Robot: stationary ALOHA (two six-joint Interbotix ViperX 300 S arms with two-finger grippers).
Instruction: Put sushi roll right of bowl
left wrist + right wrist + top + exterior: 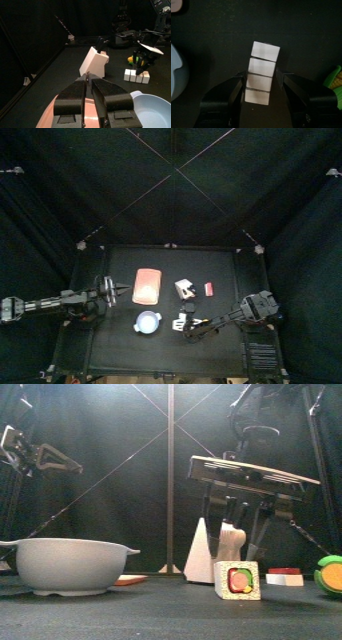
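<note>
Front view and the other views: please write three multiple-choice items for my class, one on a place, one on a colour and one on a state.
1. Seen from the front, where does the sushi roll stand relative to the bowl?
A. inside it
B. to its right, apart from it
C. to its left

2. What colour is the tray?
A. salmon-pink
B. bright yellow
C. dark purple

3. How does the right gripper stand?
A. shut on the bowl
B. shut, far from everything
C. open, one jaw on each side of the sushi roll

Answers: 1 B, since the front view shows bare table between the bowl and the roll to its right. 2 A, as the top view shows. 3 C, since the right wrist view shows the jaws apart with the white roll between them.
</note>
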